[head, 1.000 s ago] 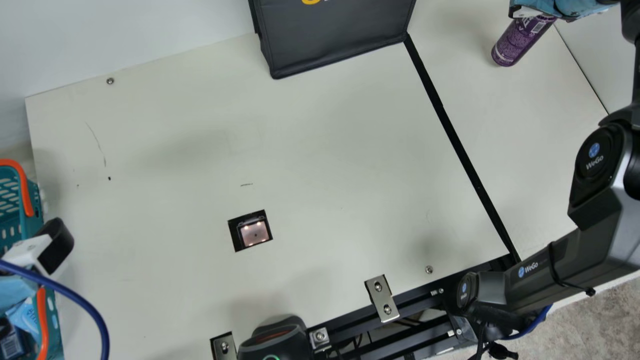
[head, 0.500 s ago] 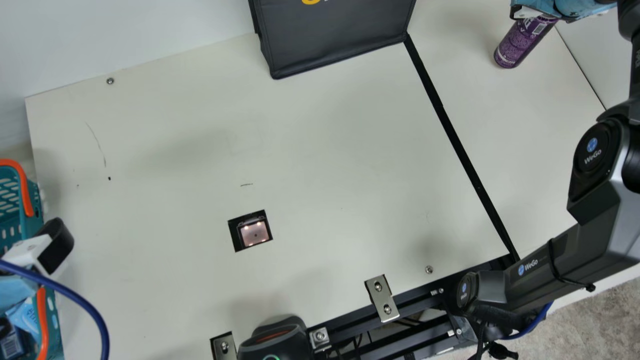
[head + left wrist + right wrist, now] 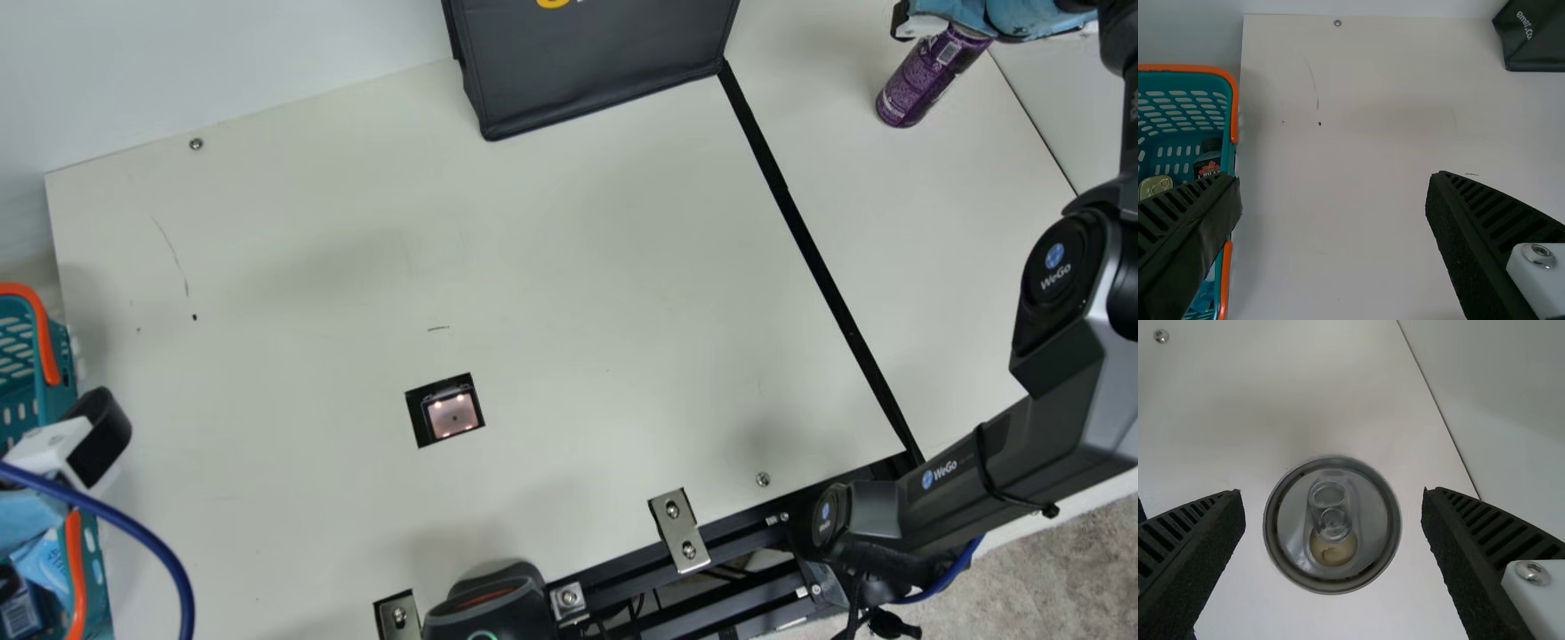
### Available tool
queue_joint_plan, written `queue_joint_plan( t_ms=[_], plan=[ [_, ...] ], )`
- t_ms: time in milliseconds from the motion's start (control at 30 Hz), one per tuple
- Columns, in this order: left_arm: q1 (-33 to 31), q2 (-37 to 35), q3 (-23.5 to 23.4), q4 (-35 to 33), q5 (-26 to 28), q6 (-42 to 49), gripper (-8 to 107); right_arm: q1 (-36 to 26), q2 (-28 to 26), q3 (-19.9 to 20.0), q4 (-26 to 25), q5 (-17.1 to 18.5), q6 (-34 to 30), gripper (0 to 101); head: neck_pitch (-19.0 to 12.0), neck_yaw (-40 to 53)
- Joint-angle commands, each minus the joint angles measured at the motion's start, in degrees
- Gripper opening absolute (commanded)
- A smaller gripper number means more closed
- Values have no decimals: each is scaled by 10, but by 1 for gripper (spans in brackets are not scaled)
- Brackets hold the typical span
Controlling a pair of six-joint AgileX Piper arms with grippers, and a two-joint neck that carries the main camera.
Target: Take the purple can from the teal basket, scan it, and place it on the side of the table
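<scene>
Main view has the purple can [image 3: 925, 78] toward the far right of the cream tabletop [image 3: 578, 267], between the black strip [image 3: 818, 253] and a thin seam, well apart from the lit square window [image 3: 453, 416]. Its side is deep purple, glossy and covered in small pale print, with a light barcode patch near the top and a dark lower edge. In the right wrist view the can's lid looks round and silvery, with a raised rim, a ring pull lying flat and a yellowish mouth panel beside the tab. The can stands between the jaws of the right gripper [image 3: 1031, 18], which are wide, with a gap on either side of the lid. The left gripper [image 3: 58, 453] is by the teal basket [image 3: 67, 356], its jaws also wide and holding nothing
</scene>
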Motion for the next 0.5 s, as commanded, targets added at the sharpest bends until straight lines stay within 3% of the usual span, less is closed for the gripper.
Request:
queue_joint_plan(
  t_ms=[0,233,467],
  plan=[
    [0,0,0,0,0,0,90,0,-8,2,3,-4,1,95,-17,-1],
    [0,0,0,0,0,0,90,3,-48,18,5,-5,10,95,-17,-1],
    [0,0,0,0,0,0,90,11,-117,61,-8,-10,29,95,-17,-1]
  ],
)
